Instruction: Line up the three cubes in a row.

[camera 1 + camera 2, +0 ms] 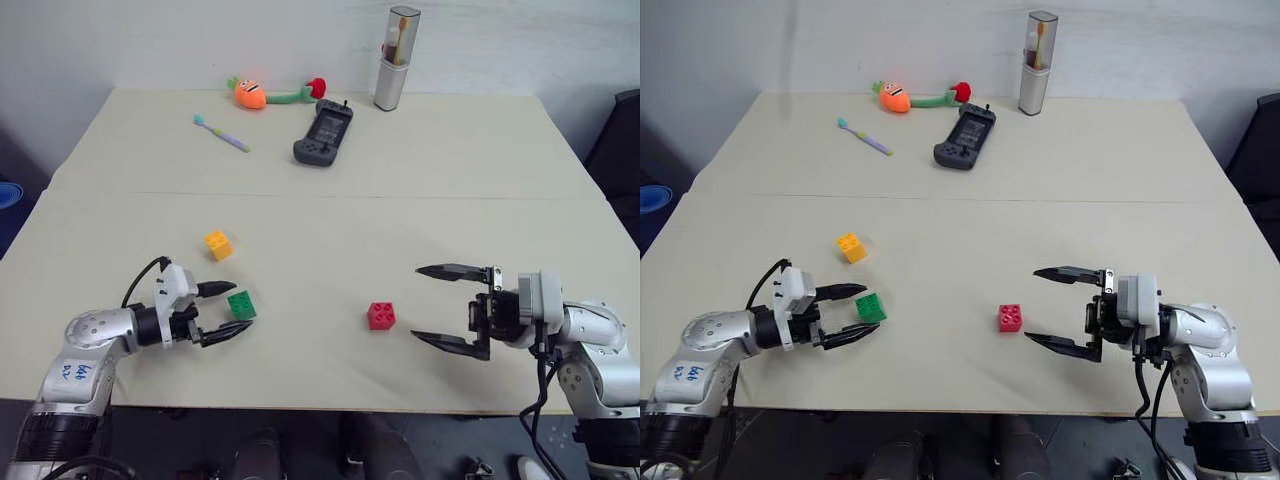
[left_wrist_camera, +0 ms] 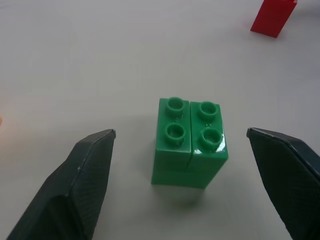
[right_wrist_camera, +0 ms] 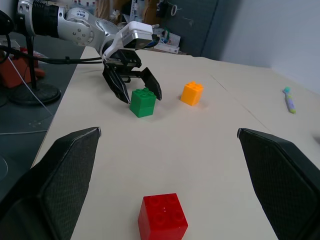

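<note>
Red cube (image 2: 273, 17) cropped at the left wrist view's edge; marking on left arm illegible.

This looks like a robotics lab or test room. A plain beige counter (image 1: 420, 160) stands against a bare white wall, set with staged odds and ends: a plush carrot (image 1: 250, 94), a toothbrush (image 1: 221, 133), a game controller (image 1: 323, 134). Beyond the counter's edge, the right wrist view shows cables and cluttered equipment (image 3: 150, 35).

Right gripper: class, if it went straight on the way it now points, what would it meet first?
Nothing close by; it would pass above the red cube, which sits on the table below the open fingers of the right gripper, just ahead of them. Past it lies the green cube, at the left gripper.
</note>
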Robot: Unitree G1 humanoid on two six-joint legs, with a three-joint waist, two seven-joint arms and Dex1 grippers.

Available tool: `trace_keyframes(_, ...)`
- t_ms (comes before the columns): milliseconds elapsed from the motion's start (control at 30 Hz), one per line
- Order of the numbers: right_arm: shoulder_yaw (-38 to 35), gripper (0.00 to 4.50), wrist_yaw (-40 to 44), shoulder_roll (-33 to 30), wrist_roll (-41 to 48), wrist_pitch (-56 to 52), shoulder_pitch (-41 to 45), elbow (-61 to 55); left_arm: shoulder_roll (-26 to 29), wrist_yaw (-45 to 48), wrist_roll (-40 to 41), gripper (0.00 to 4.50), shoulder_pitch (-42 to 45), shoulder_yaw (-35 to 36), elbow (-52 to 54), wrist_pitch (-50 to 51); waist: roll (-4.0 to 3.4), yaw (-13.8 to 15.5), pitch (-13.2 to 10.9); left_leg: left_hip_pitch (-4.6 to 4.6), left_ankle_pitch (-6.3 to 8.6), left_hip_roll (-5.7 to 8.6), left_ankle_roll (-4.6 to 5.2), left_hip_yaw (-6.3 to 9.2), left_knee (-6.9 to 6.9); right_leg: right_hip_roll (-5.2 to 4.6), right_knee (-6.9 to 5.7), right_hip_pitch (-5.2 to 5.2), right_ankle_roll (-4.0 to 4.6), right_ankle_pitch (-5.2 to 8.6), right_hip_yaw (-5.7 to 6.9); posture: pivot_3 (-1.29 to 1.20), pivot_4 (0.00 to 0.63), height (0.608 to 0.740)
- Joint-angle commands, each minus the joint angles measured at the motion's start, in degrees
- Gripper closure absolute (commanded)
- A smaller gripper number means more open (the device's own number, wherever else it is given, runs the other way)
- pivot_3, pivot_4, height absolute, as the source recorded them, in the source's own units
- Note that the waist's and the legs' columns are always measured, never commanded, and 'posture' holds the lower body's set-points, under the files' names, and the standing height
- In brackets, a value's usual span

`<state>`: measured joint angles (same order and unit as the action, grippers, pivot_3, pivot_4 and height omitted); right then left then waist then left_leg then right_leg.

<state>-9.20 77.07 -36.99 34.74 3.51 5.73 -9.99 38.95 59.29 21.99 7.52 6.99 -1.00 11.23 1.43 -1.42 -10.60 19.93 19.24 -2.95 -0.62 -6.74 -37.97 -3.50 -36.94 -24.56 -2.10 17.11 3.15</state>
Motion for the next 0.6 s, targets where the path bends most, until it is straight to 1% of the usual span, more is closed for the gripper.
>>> trace_keyframes(33,-2.4,0.00,-0.6,-0.9,1.0,0.8,-2.7,-3.2,-0.5,0.2,-2.6,1.20,0.8,-1.5,-1.7,-4.6,0.00,0.0,0.0,0.01,0.00,0.00,0.00,0.00,0.00,0.00,0.01,0.00,0.00,0.00,0.00,0.00,0.150,0.740)
trace_keyframes(133,-3.4,0.00,-0.4,-1.8,1.0,1.1,-5.0,-3.9,-1.3,0.8,-1.6,2.12,1.3,-1.7,-1.7,-4.7,0.00,0.1,0.0,0.03,-0.01,0.01,0.02,0.00,-0.05,-0.01,0.00,0.00,-0.02,-0.01,0.01,0.00,0.150,0.740)
trace_keyframes(167,-3.7,0.00,-0.2,-2.1,1.0,1.2,-5.6,-4.0,-1.3,1.4,-1.1,2.49,1.4,-1.8,-1.3,-4.5,0.01,0.0,0.0,0.02,-0.01,0.01,0.02,0.01,-0.05,-0.01,0.00,0.01,-0.02,-0.01,0.00,0.00,0.150,0.740)
trace_keyframes(200,-4.1,0.00,0.0,-2.3,1.0,1.4,-6.2,-4.1,-1.1,2.1,-0.9,2.74,1.5,-2.1,-0.7,-4.2,0.00,0.0,0.0,0.02,0.00,0.01,0.04,0.01,-0.05,-0.01,0.00,0.01,-0.02,-0.01,0.00,0.00,0.150,0.740)
trace_keyframes(233,-4.9,0.00,0.1,-2.7,1.1,1.6,-7.1,-4.1,-0.6,3.8,-1.3,3.03,2.4,-3.6,0.4,-4.2,0.00,0.0,0.0,0.01,0.00,0.01,0.04,0.01,-0.05,-0.01,-0.02,0.01,-0.02,-0.01,0.00,0.00,0.150,0.740)
trace_keyframes(333,-6.8,0.00,-0.1,-3.5,1.8,1.3,-9.1,-4.6,-0.8,5.9,-3.3,3.02,5.7,-8.1,2.9,-4.6,0.00,0.1,0.0,0.01,0.00,0.02,0.03,0.01,-0.05,0.00,-0.03,0.02,-0.02,-0.01,0.01,0.00,0.150,0.740)
trace_keyframes(400,-7.8,0.00,-0.7,-3.7,2.1,0.9,-10.7,-5.7,-4.0,6.4,-4.7,3.02,10.1,-13.4,3.3,-3.6,0.00,0.5,0.0,0.02,-0.02,0.05,0.03,0.01,-0.07,-0.01,-0.03,0.03,-0.04,-0.02,0.00,0.00,0.150,0.740)
trace_keyframes(467,-8.2,0.00,-1.0,-3.6,2.1,0.9,-12.2,-6.7,-7.2,6.1,-7.9,3.02,13.9,-18.4,1.1,-4.3,-0.01,1.3,0.0,0.02,-0.03,0.12,0.06,0.00,-0.11,-0.02,-0.01,0.05,-0.10,-0.05,-0.02,0.00,0.150,0.740)
trace_keyframes(600,-8.1,0.00,-1.7,-3.3,1.9,0.4,-13.3,-8.2,-10.8,4.1,-11.8,3.02,17.8,-21.9,-3.7,-5.1,0.00,1.1,0.0,0.08,-0.04,0.14,0.08,-0.05,-0.22,0.02,0.03,0.04,-0.15,-0.08,-0.07,0.00,0.150,0.740)
